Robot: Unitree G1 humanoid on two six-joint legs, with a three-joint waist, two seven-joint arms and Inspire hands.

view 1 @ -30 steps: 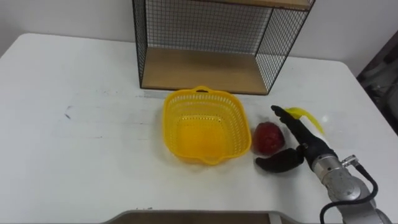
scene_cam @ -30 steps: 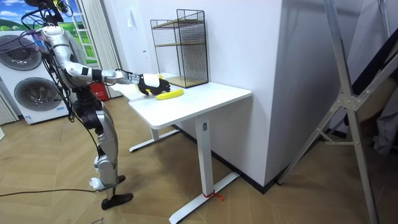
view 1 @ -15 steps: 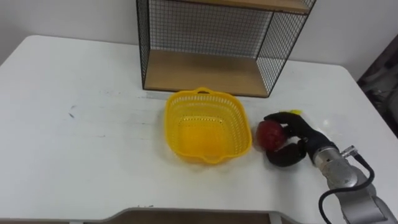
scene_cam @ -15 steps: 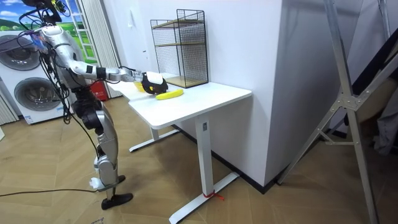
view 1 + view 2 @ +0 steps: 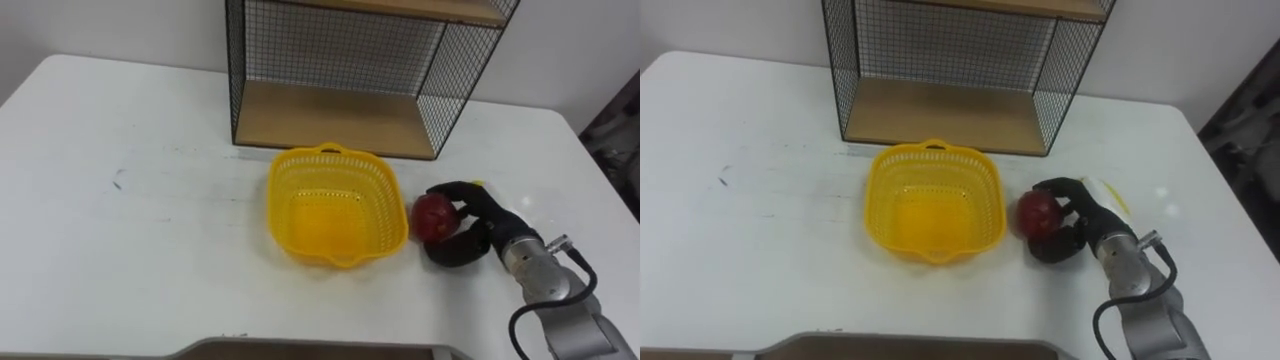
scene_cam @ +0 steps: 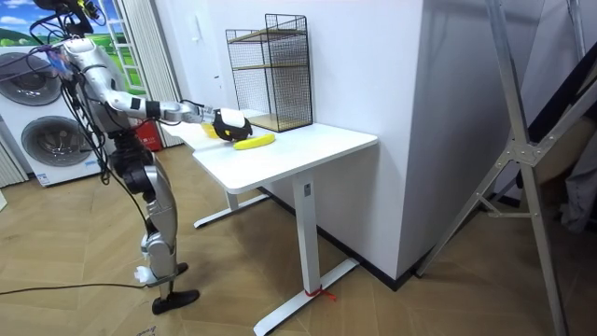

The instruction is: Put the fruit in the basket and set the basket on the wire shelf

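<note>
Red fruit (image 5: 432,215) lies on the table (image 5: 150,230) just to the right of the yellow basket (image 5: 300,180), and my right hand (image 5: 482,222) is wrapped round it, fingers over its far side and thumb under the near side. The basket is empty, and the banana (image 6: 254,142) waits just behind my wrist.

The fruit is round and smooth, so I judge it could roll out of a loose grip, and I want the squeeze firm before I lift. It should come straight up and clear the basket's rim. The basket looks light, and a knock could push it toward the wire shelf (image 5: 330,115). I carry the fruit left to the middle of the basket, lower it close to the bottom and only then let go.
</note>
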